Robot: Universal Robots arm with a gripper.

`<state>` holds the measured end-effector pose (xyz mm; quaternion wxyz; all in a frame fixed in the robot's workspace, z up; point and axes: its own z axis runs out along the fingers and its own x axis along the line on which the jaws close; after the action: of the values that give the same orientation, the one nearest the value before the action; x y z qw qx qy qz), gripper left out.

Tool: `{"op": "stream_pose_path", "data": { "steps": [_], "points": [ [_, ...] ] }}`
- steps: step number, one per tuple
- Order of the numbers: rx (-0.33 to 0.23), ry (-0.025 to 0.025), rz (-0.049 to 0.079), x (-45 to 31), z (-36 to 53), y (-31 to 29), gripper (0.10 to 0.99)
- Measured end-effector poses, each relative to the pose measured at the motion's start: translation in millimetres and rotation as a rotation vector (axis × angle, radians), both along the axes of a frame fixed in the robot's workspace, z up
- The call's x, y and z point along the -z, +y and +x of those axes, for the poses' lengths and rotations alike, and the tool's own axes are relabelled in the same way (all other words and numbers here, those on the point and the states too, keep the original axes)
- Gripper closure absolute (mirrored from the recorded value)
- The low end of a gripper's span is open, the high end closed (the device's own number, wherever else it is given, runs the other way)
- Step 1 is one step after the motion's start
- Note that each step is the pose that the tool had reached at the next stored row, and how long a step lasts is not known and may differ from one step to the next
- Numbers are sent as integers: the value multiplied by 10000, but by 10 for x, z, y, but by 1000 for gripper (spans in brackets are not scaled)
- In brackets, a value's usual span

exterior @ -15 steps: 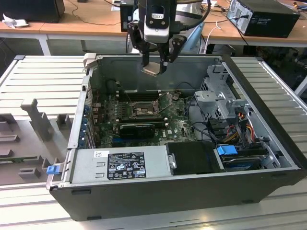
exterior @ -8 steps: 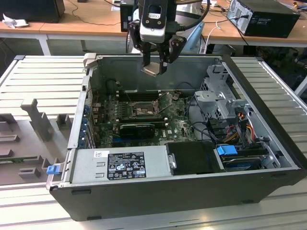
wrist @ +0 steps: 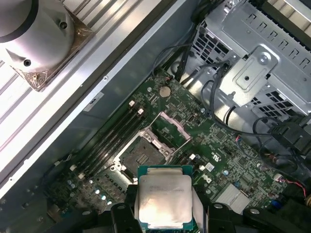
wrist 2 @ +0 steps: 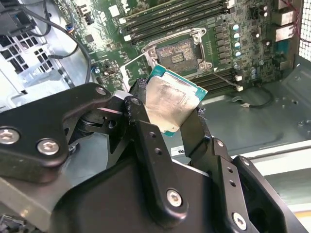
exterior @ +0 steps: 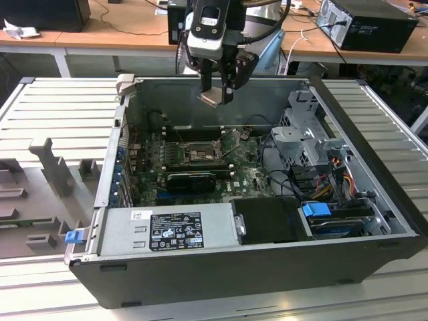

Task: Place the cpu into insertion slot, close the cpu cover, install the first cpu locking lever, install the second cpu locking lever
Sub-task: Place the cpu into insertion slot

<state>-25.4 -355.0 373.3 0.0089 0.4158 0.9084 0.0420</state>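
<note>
A: While hanging over the open computer case point(exterior: 374, 167), grips the cpu point(exterior: 213, 99) between the two black fingers point(wrist 2: 146, 131) of the hand point(exterior: 217, 97), pinched shut on opposite edges of the chip.

B: Touching the board anywhere?

A: No. Held in the air, well apart from the insertion slot point(exterior: 198, 152). In the exterior view, sits at twelve o'clock from that socket, up near the case's far wall.

B: Facing which way?

A: Shows a dull silver face with a green rim in both wrist views. Tilted somewhat in the second wrist view, lying flat between the fingers in the first wrist view.

B: And the socket itself?

A: Lies bare and dark amid green circuit board point(exterior: 251, 177). Left uncovered by the cpu cover point(wrist: 170, 127), tilted up on its hinge, toward three o'clock of the slot in the exterior view.

B: Around it?

A: Flanked by long black memory slots point(exterior: 190, 130) at twelve o'clock, just beside the rim. Bordered by a black card point(exterior: 190, 179) at six o'clock, then by the grey power supply point(exterior: 174, 231) further along at six. Faced at three o'clock by a metal drive cage point(exterior: 301, 134) and a tangle of cables point(exterior: 281, 160).

B: Under the case?

A: Rests on a ribbed metal counter point(exterior: 60, 114), with grey fixtures point(exterior: 57, 167) at nine o'clock.
</note>
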Motion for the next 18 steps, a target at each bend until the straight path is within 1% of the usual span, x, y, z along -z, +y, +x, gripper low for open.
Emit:
{"op": "stream_pose_path", "data": {
  "steps": [6,9,12,16,18],
  "points": [
    [772,10,0,2,0,0,561],
    [1050,13,-1,3,1,0,561],
    [1554,14,0,4,2,0,561],
    [2120,41,-2,6,3,0,561],
    [2374,76,-5,6,2,0,561]
  ]
}}
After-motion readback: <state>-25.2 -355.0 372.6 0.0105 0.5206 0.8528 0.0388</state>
